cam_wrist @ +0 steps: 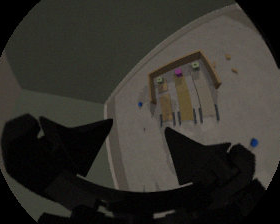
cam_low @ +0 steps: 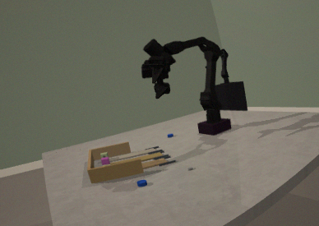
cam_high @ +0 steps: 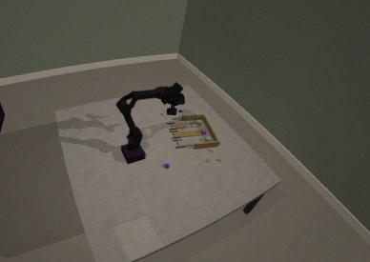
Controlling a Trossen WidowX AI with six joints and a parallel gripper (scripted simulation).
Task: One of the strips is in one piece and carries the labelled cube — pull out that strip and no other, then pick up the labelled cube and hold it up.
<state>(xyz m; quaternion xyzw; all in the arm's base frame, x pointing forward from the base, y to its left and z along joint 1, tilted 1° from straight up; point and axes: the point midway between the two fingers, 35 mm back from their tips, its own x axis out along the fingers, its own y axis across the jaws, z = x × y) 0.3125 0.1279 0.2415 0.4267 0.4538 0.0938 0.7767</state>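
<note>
My gripper [cam_high: 172,111] [cam_low: 162,91] [cam_wrist: 139,126] is open and empty, high above the table, on the open side of the tray. In the wrist view, the middle yellow-tan strip [cam_wrist: 184,102] [cam_high: 187,133] looks unbroken, with a magenta cube [cam_wrist: 178,72] [cam_high: 203,131] [cam_low: 105,161] at its far end. The left tan strip [cam_wrist: 166,107] has a gap before a short piece [cam_wrist: 164,87] by a pale green cube [cam_wrist: 159,80] [cam_high: 199,121]. The right pale strip [cam_wrist: 206,97] runs toward another pale green cube [cam_wrist: 195,65] [cam_high: 208,139]; whether it is whole is unclear. No label is readable.
A wooden tray [cam_high: 206,145] [cam_low: 117,172] [cam_wrist: 152,90] walls the strips on three sides. Dark rails [cam_wrist: 195,115] flank their near ends. Blue discs [cam_high: 167,166] [cam_low: 142,183] [cam_wrist: 254,143] lie outside the tray, as do small tan bits [cam_high: 218,159] [cam_wrist: 228,56].
</note>
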